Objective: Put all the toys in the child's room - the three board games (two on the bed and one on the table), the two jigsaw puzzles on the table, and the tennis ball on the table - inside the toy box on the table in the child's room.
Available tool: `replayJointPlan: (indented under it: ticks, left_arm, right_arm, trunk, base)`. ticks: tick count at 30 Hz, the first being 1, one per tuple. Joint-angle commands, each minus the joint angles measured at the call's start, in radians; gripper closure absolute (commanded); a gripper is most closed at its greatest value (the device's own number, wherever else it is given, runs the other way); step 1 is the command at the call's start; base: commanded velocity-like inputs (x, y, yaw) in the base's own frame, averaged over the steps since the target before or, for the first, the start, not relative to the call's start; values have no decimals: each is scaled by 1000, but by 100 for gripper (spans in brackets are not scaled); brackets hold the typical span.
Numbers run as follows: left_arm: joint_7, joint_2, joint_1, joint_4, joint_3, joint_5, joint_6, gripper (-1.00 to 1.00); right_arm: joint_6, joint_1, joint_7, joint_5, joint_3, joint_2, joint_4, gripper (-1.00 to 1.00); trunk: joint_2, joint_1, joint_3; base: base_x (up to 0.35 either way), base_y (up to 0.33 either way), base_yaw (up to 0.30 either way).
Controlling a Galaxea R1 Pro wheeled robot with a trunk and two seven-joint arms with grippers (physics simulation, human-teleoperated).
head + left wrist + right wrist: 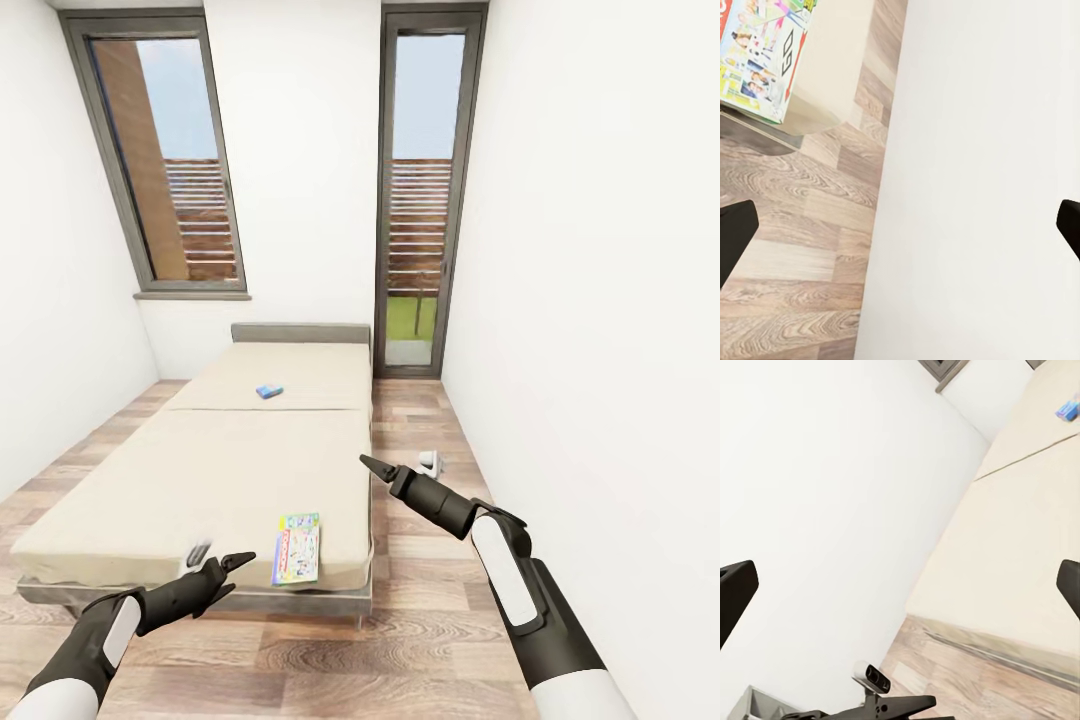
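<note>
game box [297, 549] lies lengthwise at bed [150, 500] foot, three o'clock of nearer left gripper [240, 561]; both jaws apart.

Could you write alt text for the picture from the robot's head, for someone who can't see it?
A beige bed holds a large cartoon-covered game box at its near edge and a small blue one farther back. Two dark grippers, left and right, reach forward empty.

green-edged board game [297, 548]: flat, bed [130, 500] foot | small blue game [269, 391]: near headboard
</note>
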Motion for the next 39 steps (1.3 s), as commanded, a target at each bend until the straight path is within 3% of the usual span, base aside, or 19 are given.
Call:
replayJointPlan:
  ticks: [1, 25, 34, 39]
  left_arm:
    - [-3, 0, -1, 1, 3, 1, 5, -100]
    - [-1, -5, -1, 3, 2, 1, 0, -100]
    - [-3, 1, -1, 3, 4, 2, 3, -100]
    - [-7, 13, -1, 3, 45, 2, 8, -100]
  right_arm:
    - [6, -1, 0, -5, -1, 0, 0, -100]
    - [2, -1, 0, -3, -1, 2, 8, -100]
    - [-68, -1, 1, -5, -1, -1, 45, -100]
    - [-74, -1, 2, -5, -1, -3, 48, -100]
  trunk:
    - [-8, 4, -4]
    - [-176, 96, -80]
    - [-239, 130, -108]
    - [-274, 150, -123]
  base:
    - [0, 0, 0]
    - [0, 0, 0]
    - [0, 0, 0]
    - [0, 0, 0]
